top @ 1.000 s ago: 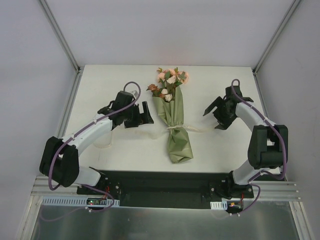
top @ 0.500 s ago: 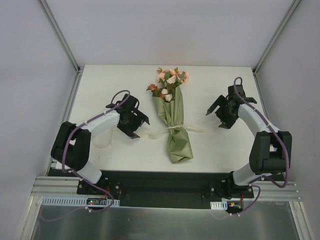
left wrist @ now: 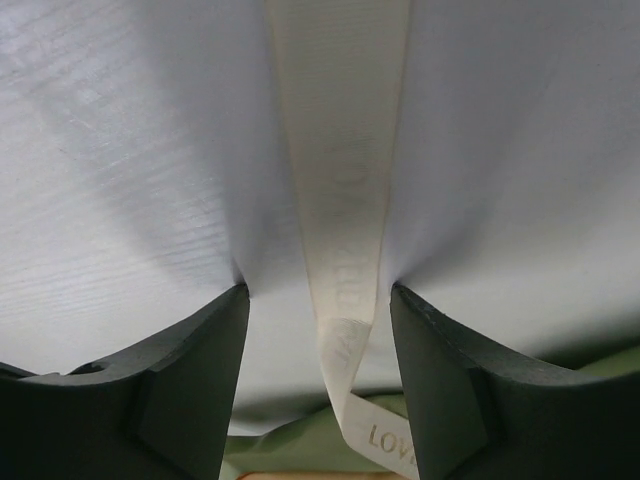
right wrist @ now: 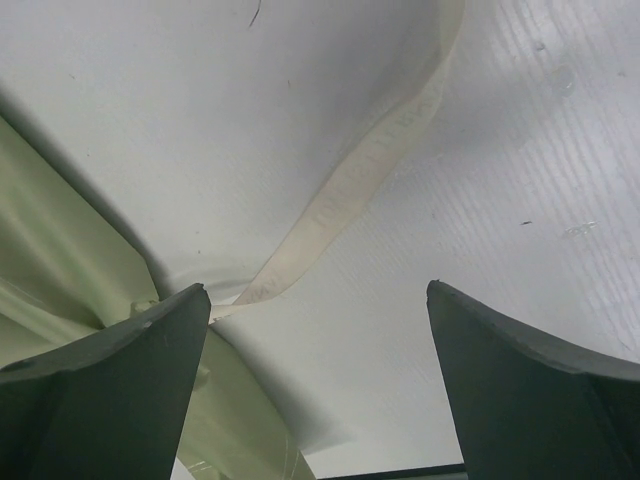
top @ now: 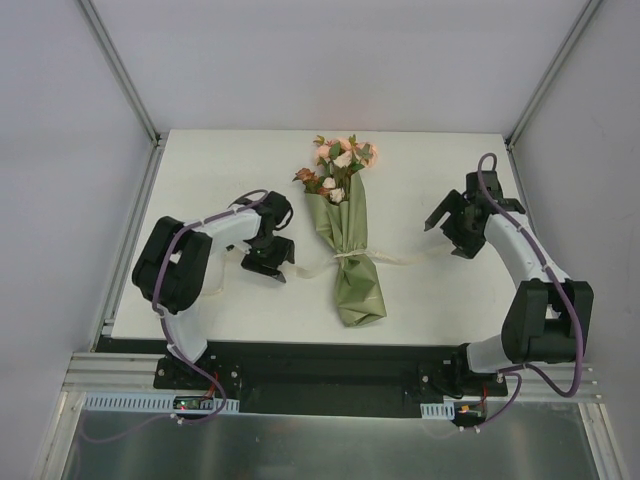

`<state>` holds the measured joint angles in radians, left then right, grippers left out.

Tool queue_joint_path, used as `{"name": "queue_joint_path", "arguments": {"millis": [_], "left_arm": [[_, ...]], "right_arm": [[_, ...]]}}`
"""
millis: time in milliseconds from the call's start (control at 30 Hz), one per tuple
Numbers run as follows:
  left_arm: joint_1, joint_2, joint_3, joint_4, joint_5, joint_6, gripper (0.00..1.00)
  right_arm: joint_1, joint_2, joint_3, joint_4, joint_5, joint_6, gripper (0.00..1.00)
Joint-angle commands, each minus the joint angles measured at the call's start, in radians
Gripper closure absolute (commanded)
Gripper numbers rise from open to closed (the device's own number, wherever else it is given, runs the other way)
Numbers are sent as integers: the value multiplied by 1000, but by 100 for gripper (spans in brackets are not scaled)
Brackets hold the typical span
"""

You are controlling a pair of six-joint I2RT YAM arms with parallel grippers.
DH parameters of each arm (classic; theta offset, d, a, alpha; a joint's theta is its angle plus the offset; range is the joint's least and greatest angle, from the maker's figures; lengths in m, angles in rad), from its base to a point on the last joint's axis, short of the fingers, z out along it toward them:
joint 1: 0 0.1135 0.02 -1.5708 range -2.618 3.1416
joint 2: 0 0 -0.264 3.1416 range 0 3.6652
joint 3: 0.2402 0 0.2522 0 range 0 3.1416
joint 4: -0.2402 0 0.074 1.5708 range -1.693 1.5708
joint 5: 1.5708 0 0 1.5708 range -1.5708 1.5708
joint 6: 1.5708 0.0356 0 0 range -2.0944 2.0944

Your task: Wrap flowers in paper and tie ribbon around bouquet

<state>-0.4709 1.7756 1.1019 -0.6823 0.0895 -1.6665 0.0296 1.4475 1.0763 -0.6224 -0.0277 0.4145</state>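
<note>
The bouquet [top: 347, 245] lies in the middle of the table, flowers [top: 340, 165] at its far end, olive-green paper [top: 359, 288] wrapped round the stems. A cream ribbon [top: 351, 256] crosses its narrow waist, with one end trailing out to each side. My left gripper [top: 270, 260] is low over the left end. In the left wrist view the ribbon [left wrist: 340, 190] runs between the fingers [left wrist: 185, 385] without touching either, so the left gripper [left wrist: 318, 292] is open. My right gripper [top: 455, 222] is wide open and empty, hovering over the right ribbon end [right wrist: 355, 185] beside the paper [right wrist: 60, 270].
The white table [top: 220, 170] is fenced by a metal frame and grey walls. The arm bases stand on a black rail [top: 330, 365] along the near edge.
The left gripper has swung nearer and down over the left ribbon end, and its jaws have narrowed. The right gripper has drifted slightly to the right.
</note>
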Motion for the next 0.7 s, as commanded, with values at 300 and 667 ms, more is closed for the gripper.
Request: {"name": "queue_joint_path", "arguments": {"millis": [300,667], "left_arm": [[-67,154,76,-95,-40,-156,65],[-146,32,183,-95,-201,68,100]], "right_arm": [[-26,-35,0,-36,69,-20,7],[-189,250,149,-158,57,-52,0]]}}
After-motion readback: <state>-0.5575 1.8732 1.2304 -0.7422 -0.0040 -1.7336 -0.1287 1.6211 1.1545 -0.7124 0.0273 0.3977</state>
